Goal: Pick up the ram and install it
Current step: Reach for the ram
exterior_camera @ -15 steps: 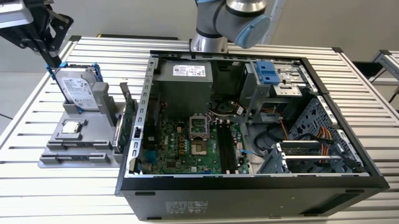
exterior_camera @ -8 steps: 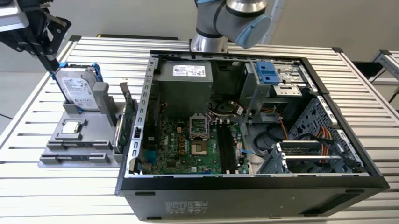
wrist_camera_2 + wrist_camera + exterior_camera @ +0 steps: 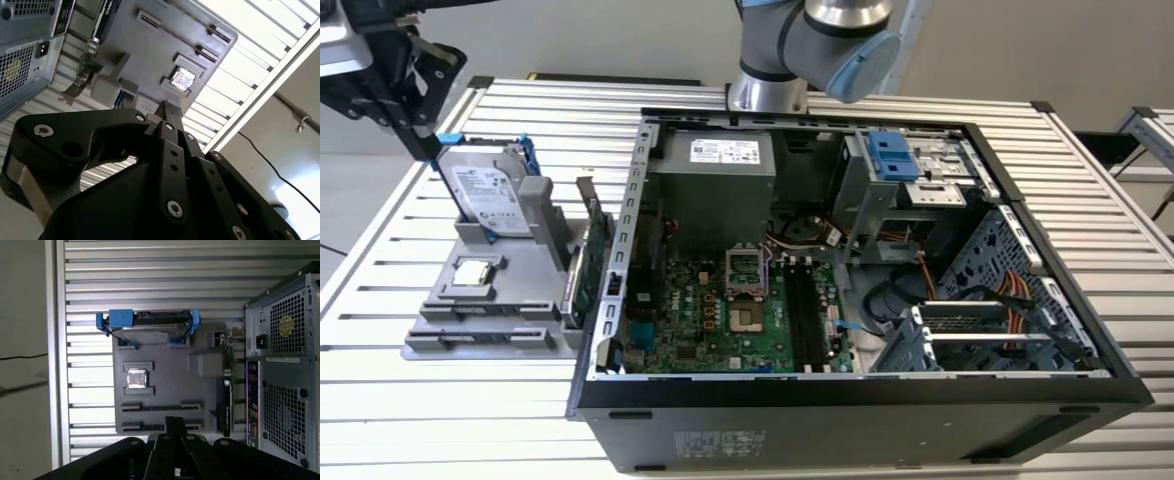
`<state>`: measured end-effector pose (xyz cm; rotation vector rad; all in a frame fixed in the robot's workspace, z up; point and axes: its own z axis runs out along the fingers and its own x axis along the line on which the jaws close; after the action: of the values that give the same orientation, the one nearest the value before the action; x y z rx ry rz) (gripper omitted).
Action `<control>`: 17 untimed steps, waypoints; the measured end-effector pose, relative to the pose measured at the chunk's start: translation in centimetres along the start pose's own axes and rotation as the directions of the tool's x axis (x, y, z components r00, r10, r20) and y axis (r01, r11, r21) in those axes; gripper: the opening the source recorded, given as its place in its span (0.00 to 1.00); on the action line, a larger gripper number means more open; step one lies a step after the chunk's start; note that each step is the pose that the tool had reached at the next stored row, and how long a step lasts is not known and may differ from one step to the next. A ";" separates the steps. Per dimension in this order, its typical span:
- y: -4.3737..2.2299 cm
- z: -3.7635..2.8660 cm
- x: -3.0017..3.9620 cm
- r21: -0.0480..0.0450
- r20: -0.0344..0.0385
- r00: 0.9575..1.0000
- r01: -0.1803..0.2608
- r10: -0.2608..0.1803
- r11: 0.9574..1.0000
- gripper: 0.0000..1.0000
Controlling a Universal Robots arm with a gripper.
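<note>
ram (image 3: 160, 409) not yet lifted is my reading, so the step in hand is the reach for the pickup. the tabletop (image 3: 440, 410) is ribbed aluminium, pale slats with dark grooves between. on it lies the computer case (image 3: 854, 420), a black and grey steel box with its side off. its green motherboard (image 3: 720, 310) faces up, and the long black memory slots (image 3: 803, 310) run near to far, bare as far as i can judge. just beside the case, on the exterior view's left, sits a matte grey plastic holder (image 3: 165, 375), blocky and stepped. at its far end a silver hard drive (image 3: 491, 195) stands on edge in blue clips. along the side next to the case a green expansion card (image 3: 594, 270) stands upright. a small square shiny chip (image 3: 136, 379) lies in a pocket. at the holder's near end run two long narrow slots, and the ram seems to be the thin dark strip seen edge-on there; which slot i cannot tell. the hand (image 3: 173, 424), black and angular with bolted links, hangs in the air over the holder, apart from everything on it. its fingers look drawn together on nothing. picking up calls for parting them, squaring to the strip's length and coming straight down, since a thin rigid board offers only a slim edge to pinch.
</note>
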<state>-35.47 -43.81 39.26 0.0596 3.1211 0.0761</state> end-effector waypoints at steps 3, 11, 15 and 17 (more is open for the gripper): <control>-0.38 -0.01 -0.01 0.000 0.000 1.000 0.000 0.000 1.000 0.00; -1.39 -0.06 -0.05 0.000 0.000 1.000 0.000 0.000 1.000 0.00; -1.89 -0.09 -0.07 0.000 0.000 1.000 0.000 0.000 1.000 0.00; -2.16 -0.10 -0.08 0.000 0.000 1.000 0.000 0.000 1.000 0.00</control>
<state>-35.47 -45.97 39.26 0.0597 3.1210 0.0763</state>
